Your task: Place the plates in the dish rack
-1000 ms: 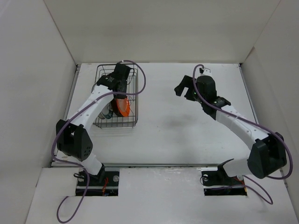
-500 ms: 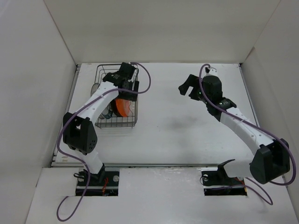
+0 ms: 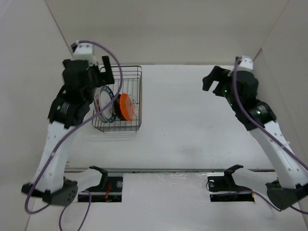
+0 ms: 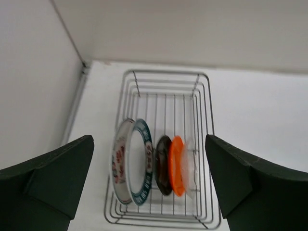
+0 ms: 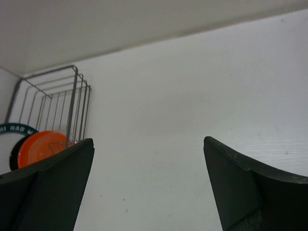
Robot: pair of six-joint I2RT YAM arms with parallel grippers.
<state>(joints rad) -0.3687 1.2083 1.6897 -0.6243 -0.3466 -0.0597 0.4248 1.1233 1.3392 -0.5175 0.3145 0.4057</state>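
The dish rack stands at the back left of the table, also visible from above. The plates stand on edge inside it, side by side: white with red marks, white with a dark patterned rim, black, orange and clear. My left gripper hangs open high above the rack, holding nothing and touching no plate. From above, the left gripper sits over the rack's left rear corner. My right gripper is open and empty over bare table; from above the right gripper is at the back right.
White walls close in the table on the left, back and right. The rack with the orange plate shows at the left edge of the right wrist view. Both arm bases sit at the near edge.
My left gripper has opened, risen out of the rack and drawn back to the left, leaving the plates standing there. The right arm has lifted and swung toward the back right.
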